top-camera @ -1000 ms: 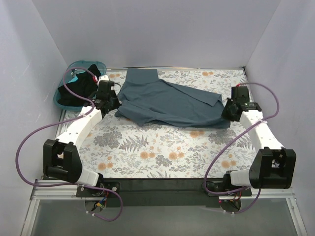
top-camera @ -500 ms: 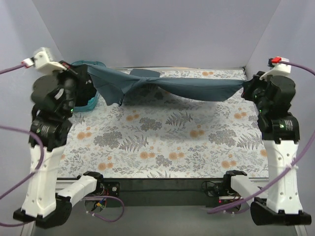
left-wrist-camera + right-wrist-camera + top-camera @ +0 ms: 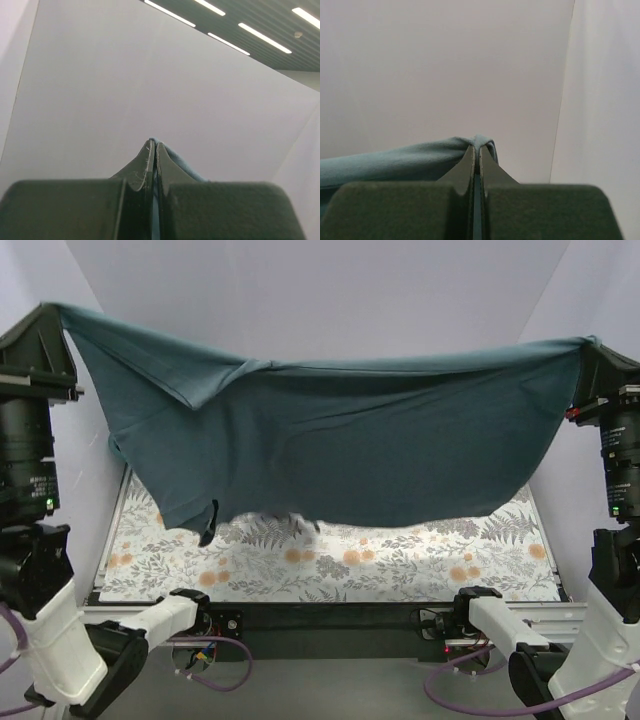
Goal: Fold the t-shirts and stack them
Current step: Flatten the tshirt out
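Your left jaws: clamped on a corner of the blue-grey t-shirt (image 3: pixel 330 455) | your right jaws: clamped on its other corner | shirt hangs spread above the counter (image 3: pixel 400 560).

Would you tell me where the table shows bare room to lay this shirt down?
The floral table is bare along the near strip, between the hanging hem of the blue-grey t-shirt and the arm bases. Everything farther back is hidden behind the shirt, stretched from left tool to right tool, so I cannot say.
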`<state>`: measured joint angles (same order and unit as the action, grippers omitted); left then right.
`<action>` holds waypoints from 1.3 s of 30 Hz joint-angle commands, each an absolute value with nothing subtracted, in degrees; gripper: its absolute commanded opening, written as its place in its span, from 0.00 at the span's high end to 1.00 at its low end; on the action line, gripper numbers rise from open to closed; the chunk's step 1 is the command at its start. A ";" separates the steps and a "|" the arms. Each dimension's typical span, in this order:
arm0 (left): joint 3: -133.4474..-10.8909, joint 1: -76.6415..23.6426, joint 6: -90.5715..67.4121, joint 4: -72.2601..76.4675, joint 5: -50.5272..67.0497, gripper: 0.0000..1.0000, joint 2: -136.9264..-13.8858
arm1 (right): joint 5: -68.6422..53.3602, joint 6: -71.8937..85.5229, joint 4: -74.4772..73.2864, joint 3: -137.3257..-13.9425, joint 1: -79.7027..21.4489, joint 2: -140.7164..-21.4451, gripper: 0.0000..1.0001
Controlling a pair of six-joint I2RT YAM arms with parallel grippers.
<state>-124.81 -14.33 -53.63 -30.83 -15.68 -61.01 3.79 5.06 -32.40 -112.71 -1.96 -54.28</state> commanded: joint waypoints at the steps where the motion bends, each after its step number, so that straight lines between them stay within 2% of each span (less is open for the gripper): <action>1: -128.31 -13.97 -48.87 -27.18 -15.56 1.00 -68.28 | 3.43 2.37 -30.15 -116.35 -1.84 -59.14 0.99; 8: -126.39 -13.97 -47.37 -21.36 -12.31 1.00 -80.58 | 2.37 2.90 -27.87 -109.01 -1.85 -65.46 0.99; 13: -127.00 -13.97 -45.79 -19.34 -11.08 1.00 -96.63 | 4.04 2.72 -25.58 -102.67 -1.85 -71.88 0.99; 21: -119.98 -12.75 -46.23 -14.86 -9.32 1.00 -117.49 | 9.32 2.55 -10.47 -82.02 -1.41 -83.65 0.99; 25: -121.37 -11.60 -47.63 -14.24 -7.82 1.00 -128.03 | 10.63 1.58 -6.07 -81.91 -0.71 -97.33 0.99; 30: -125.76 -10.46 -49.92 -13.80 -4.84 1.00 -137.18 | 11.96 0.80 -4.57 -86.65 -0.61 -108.62 0.99; 34: -125.86 -9.58 -52.11 -12.92 -2.91 1.00 -139.04 | 11.08 -1.48 -3.96 -90.43 1.49 -114.51 0.99; 39: -122.00 -9.23 -55.54 -12.92 -0.09 1.00 -135.98 | 10.11 -1.58 -4.04 -91.93 2.02 -116.19 0.99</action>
